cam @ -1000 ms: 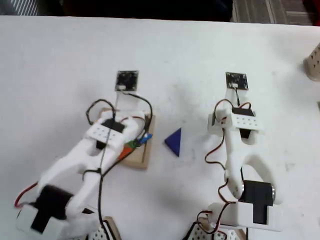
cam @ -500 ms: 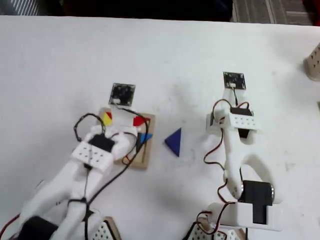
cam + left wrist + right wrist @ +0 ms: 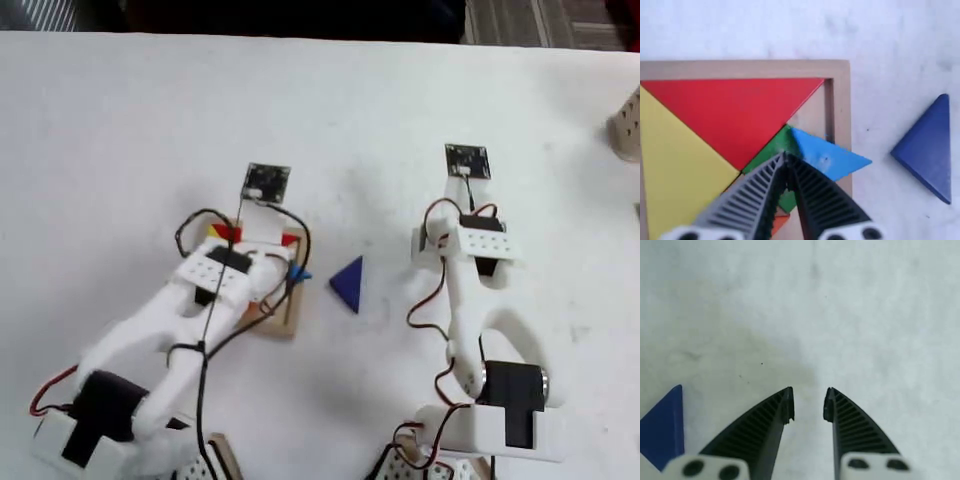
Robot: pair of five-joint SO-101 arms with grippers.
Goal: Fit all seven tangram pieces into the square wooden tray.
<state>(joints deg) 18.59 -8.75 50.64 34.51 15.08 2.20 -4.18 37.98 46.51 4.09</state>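
Observation:
The square wooden tray (image 3: 840,70) holds a red triangle (image 3: 735,112), a yellow triangle (image 3: 675,170) and a green piece (image 3: 771,149). A light blue triangle (image 3: 827,157) lies askew, one point sticking out over the tray's rim. My left gripper (image 3: 786,159) is shut, its tips at that triangle's inner corner. A dark blue triangle (image 3: 927,147) lies flat on the table beside the tray (image 3: 283,322), between the two arms (image 3: 348,284). My right gripper (image 3: 808,406) is open over bare table, the dark blue triangle (image 3: 662,432) off to one side.
The white table (image 3: 120,120) spreads wide behind and around both arms. A beige perforated object (image 3: 627,125) stands at the far right edge. A wooden block (image 3: 218,458) sits by the left arm's base.
The left arm drew back off the tray, baring the pieces, then came forward over it again. The light blue triangle now sits slightly farther toward the tray's right rim. The right arm barely moved.

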